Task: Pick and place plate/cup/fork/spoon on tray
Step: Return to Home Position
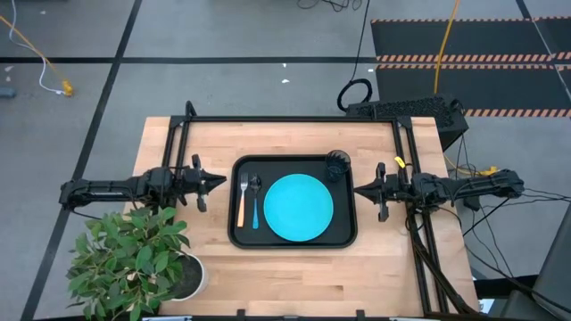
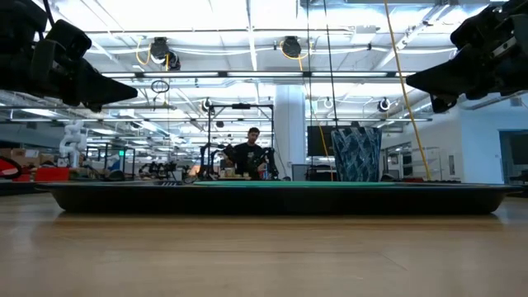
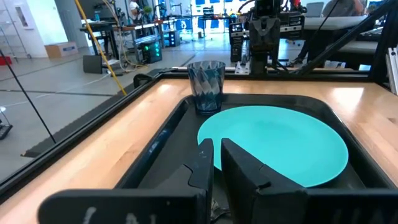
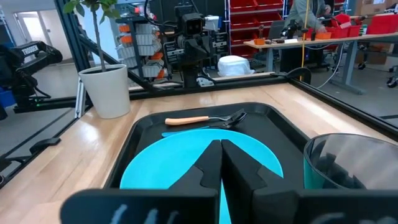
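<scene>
Flanking tray (image 1: 344,218): left gripper (image 1: 221,183), right gripper (image 1: 359,189), closed | aboard: plate (image 1: 299,207), cup (image 1: 337,165), fork (image 1: 242,201), spoon (image 1: 255,201)

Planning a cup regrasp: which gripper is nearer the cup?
Right. The right gripper hangs just off the tray edge near the cup; the left gripper is beyond the opposite edge.

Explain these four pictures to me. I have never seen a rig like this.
This is a robot with two dark arms at a wooden table. One picture looks straight down, one looks level across the tabletop, and two come from cameras on the wrists. A black tray holds a turquoise plate, a dark cup, an orange-handled fork and a blue-handled spoon. A potted plant stands at one corner. The left fingers and right fingers are shut, empty, beside the tray.
</scene>
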